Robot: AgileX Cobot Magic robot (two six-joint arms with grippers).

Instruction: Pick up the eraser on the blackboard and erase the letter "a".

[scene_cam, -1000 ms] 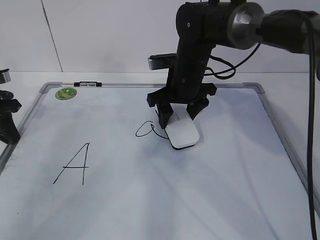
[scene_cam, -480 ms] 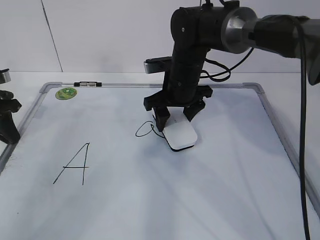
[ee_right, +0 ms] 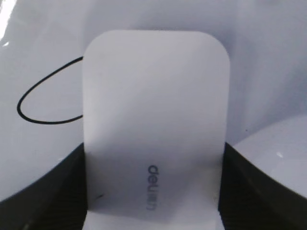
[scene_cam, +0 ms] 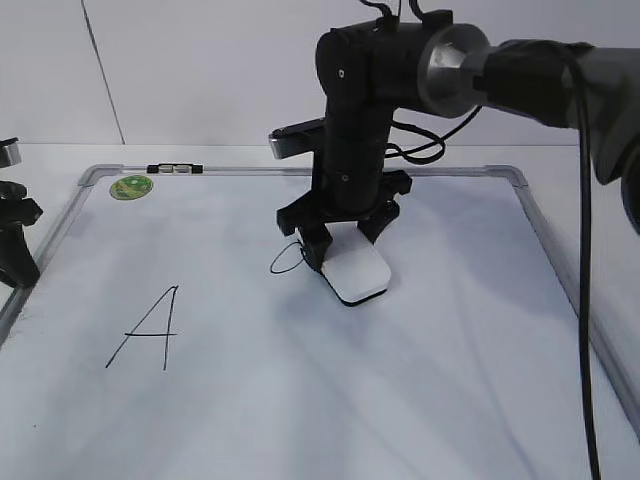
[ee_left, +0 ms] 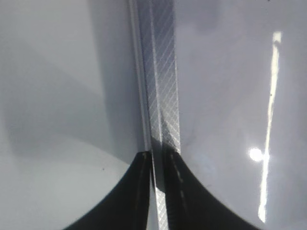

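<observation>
The blackboard (scene_cam: 420,400) is a white dry-erase board with a grey frame. My right gripper (scene_cam: 343,245) is shut on the eraser (scene_cam: 357,273), a white oblong block, and presses it flat on the board. In the right wrist view the eraser (ee_right: 153,124) fills the middle between my two black fingers (ee_right: 53,191). The letter "a" (scene_cam: 287,259) shows as a thin black loop just left of the eraser; its tail is hidden under the eraser. The loop also shows in the right wrist view (ee_right: 48,103). My left gripper (ee_left: 157,163) is shut and empty over the board's left frame edge (ee_left: 160,96).
A large capital "A" (scene_cam: 148,328) is drawn at the board's left. A round green sticker (scene_cam: 132,186) sits at the far left corner, with a small marker (scene_cam: 173,168) on the top frame. The left arm (scene_cam: 15,240) stands at the board's left edge.
My right gripper has slid the eraser leftward across the board, covering the tail of the "a". The left arm has not moved.
</observation>
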